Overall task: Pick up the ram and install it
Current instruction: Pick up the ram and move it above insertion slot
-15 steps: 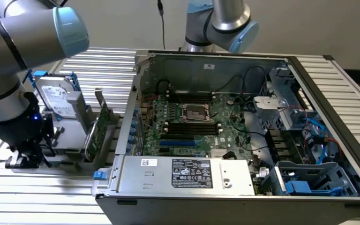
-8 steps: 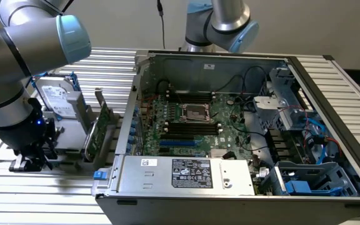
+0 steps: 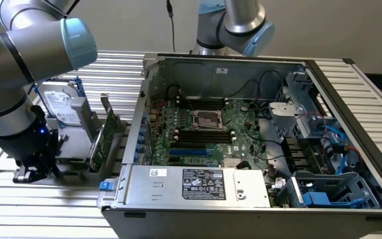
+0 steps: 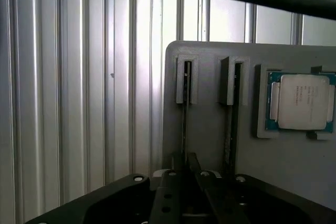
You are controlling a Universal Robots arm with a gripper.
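As the gripper (image 4: 185, 169) hovers at the grey holder (image 4: 210, 140), the ram (image 4: 185, 127) stands edge-on directly ahead, long axis running straight away; grip can't be told.

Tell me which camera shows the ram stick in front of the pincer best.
The wrist view: the ram stands edge-on in a slot of the grey holder, straight ahead of the pincer. In the exterior view the arm stands in front of that slot and hides it.
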